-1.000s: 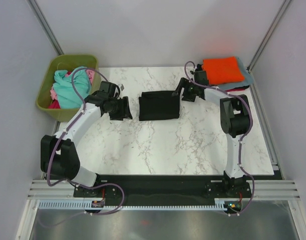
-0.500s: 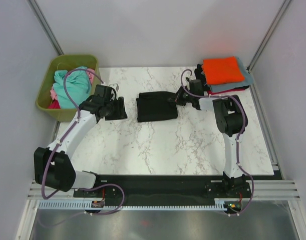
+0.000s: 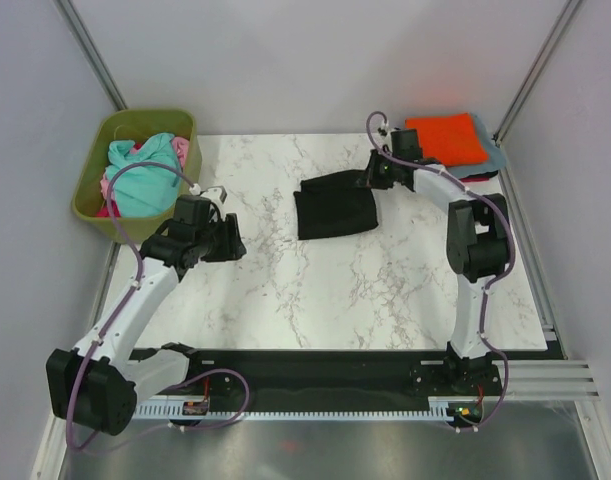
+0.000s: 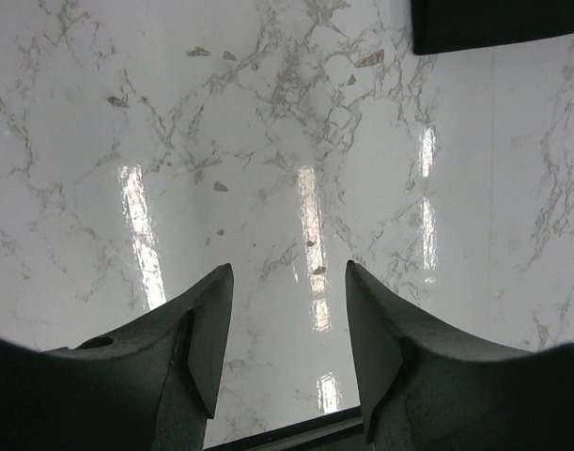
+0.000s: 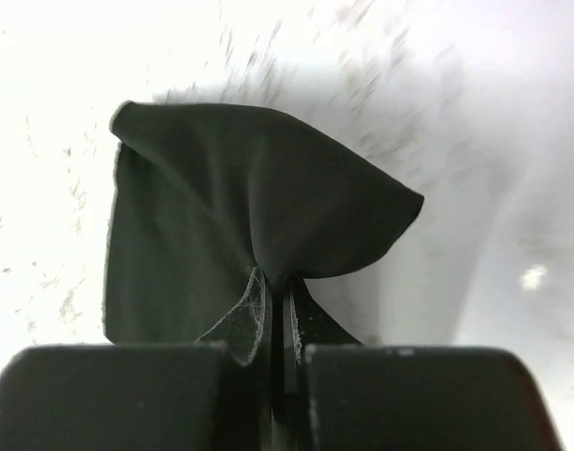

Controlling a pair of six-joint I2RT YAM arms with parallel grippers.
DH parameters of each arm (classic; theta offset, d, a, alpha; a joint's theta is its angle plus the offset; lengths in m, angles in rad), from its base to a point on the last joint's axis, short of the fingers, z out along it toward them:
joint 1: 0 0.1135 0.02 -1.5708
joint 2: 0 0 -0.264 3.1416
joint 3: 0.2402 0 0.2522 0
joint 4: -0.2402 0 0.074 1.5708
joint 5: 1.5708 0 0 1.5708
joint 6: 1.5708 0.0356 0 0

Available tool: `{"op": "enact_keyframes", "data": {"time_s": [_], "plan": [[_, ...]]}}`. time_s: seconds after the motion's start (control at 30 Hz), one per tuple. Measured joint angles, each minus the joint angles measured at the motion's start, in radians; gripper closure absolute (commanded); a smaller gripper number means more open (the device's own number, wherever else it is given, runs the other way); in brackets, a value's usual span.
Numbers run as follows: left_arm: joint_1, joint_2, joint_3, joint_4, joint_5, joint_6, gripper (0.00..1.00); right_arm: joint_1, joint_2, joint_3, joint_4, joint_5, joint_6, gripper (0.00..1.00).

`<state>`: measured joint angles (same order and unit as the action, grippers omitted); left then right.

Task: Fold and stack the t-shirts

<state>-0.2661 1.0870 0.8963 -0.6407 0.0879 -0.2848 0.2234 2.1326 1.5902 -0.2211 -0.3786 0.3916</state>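
Folded black t-shirt (image 3: 335, 205) lies mid-worktop (image 3: 315, 295); right gripper (image 3: 373, 177) has its jaws clenched on the shirt's right edge, corner lifted; judged bound for the stack (image 3: 447, 140) at far right, orange on top; teal and pink shirts (image 3: 140, 180) lie unfolded in the olive tub (image 3: 88, 198), so much is left; left gripper (image 3: 225, 240) hangs over bare marble, jaws parted, empty; lower stack layers mostly hidden; tub's contents past counting.

Lab cell: panel-walled marble table (image 3: 315, 290)

no readable text or labels
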Motion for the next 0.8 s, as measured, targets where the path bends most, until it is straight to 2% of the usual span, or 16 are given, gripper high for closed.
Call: {"op": "enact_keyframes", "data": {"time_s": [0.17,0.43,0.8], "plan": [[0.0,0.036,0.0,0.011,-0.005,0.0,0.43,-0.06,-0.069,0.13,-0.126,0.091,-0.132,1.0],[-0.002,0.051,0.0,0.012,-0.001,0.0,0.44,-0.117,-0.071,0.387,-0.29,0.201,-0.304,1.0],[-0.005,0.085,0.0,0.014,0.001,0.0,0.45,-0.169,-0.071,0.631,-0.404,0.219,-0.412,1.0]]}}
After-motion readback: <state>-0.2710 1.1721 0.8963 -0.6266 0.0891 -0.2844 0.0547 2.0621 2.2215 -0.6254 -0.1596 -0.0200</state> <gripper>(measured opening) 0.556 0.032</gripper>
